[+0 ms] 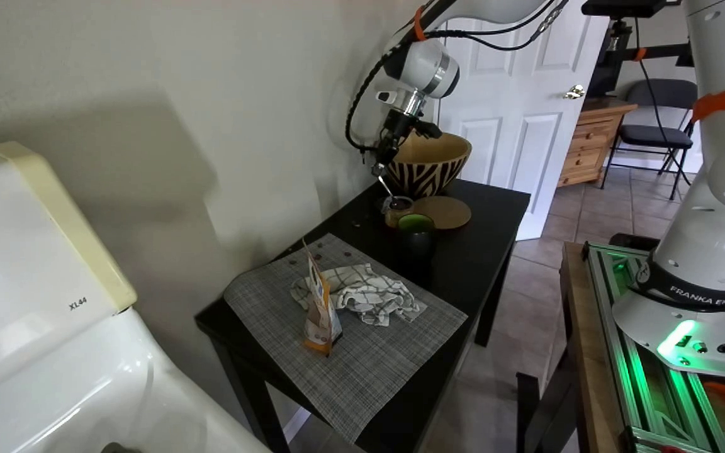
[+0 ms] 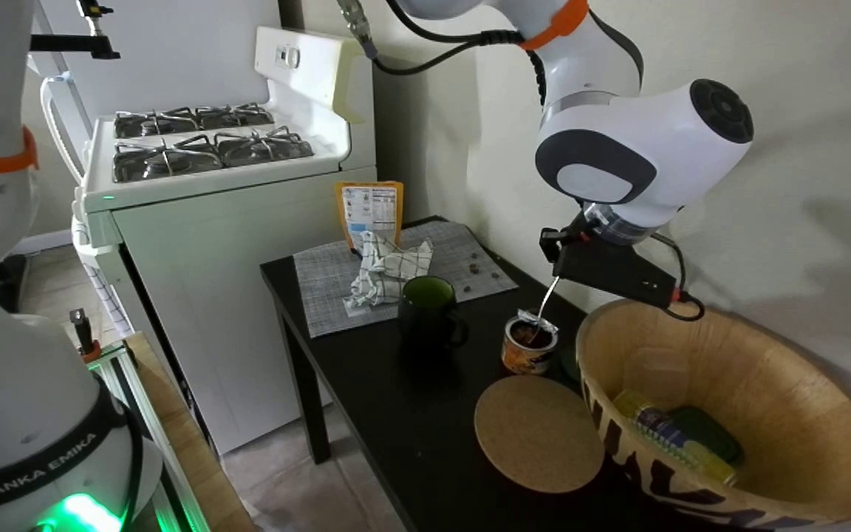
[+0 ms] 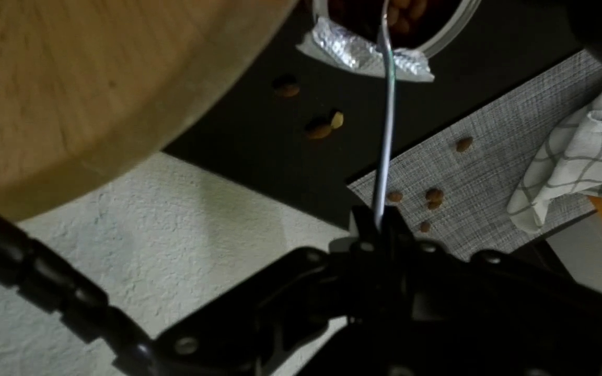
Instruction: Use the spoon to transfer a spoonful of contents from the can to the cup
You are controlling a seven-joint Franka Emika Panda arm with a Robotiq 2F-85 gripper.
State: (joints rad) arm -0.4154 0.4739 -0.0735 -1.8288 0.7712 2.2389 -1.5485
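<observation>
Pinched by the handle, the slim silvery metal spoon (image 3: 386,130) is clamped between the pressed-in fingertips of the black two-fingered gripper (image 3: 379,222), and the whole lot is held above the black table (image 2: 411,428) by the white robot arm (image 2: 610,155). At a steep slant, the spoon's lower end is tucked inside the small round can with an orange-brown label (image 2: 523,360)! The crumpled silver foil flap (image 3: 353,49), folded back at the can's rim, is crossed by the spoon, and brown nuts (image 3: 405,15) are glimpsed inside. Whether a load is carried cannot be told: the tip is cut off in the wrist view and lost in the can's dark mouth in the exterior views.

And the dark handled cup with a green inside (image 2: 425,325) is stood upright on the table, near the can; in an exterior view a gap is seen between the two. Just beside the can, the flat round tan disc (image 2: 540,436) is laid down; the big wooden bowl with dark zebra stripes (image 2: 787,384) is placed next to it, with a yellow bottle (image 2: 677,436) lodged inside. Toward the table's other end, the grey woven placemat (image 2: 326,295) is topped by a rumpled white checked cloth (image 2: 388,270) and an upright orange-edged pouch (image 2: 370,210). Loose nuts (image 3: 286,90) are scattered over table and placemat.
</observation>
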